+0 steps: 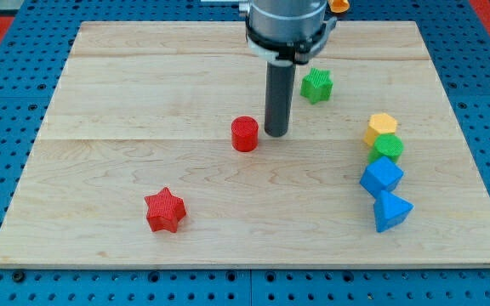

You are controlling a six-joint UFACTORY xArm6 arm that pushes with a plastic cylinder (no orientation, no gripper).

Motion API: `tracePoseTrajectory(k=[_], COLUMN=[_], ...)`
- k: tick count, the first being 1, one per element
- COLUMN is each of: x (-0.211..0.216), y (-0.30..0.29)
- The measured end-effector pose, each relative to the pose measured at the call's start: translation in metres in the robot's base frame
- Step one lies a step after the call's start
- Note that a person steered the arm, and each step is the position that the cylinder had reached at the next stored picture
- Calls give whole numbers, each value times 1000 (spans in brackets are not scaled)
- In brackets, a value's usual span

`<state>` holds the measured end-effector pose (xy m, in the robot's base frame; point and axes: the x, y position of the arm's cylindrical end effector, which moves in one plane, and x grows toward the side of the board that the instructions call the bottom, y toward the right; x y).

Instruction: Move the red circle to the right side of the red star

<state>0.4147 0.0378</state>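
Camera view is showing my tip (pixel 276 133), the lower end of the straight dark rod, sitting on the pale wooden board (pixel 126 93) a bit above the board's centre. No gripper here, so nothing spread, pressed together or pinching: the rod is standing upright and is carrying nothing.

The red circle block, a short red cylinder (pixel 245 134), is lying just beside my tip on the view's left, at about the same height in the view. They are not touching: a thin gap is separating them.

The red star block (pixel 165 210) is sitting well apart from the tip, toward the view's bottom left. The red circle is lying up and to the view's right of it, with bare board between the two.

A green star-like block (pixel 316 86) is sitting near the tip, up and to the view's right. Further right, four blocks are crowding in a column near the board's right edge: a yellow hexagon-like block (pixel 381 127) on top, a green block (pixel 386 149) touching it below, then a blue cube-like block (pixel 382 176), then a blue wedge-like block (pixel 391 211) at the bottom.

The board is resting on a blue perforated table (pixel 7 119). No readable writing or labels are showing anywhere.
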Motion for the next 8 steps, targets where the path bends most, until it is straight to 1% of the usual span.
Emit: tracePoseTrajectory(k=[1, 2, 3, 4, 7, 8], x=[6, 75, 87, 74, 99, 96], y=[-49, -79, -85, -86, -95, -100])
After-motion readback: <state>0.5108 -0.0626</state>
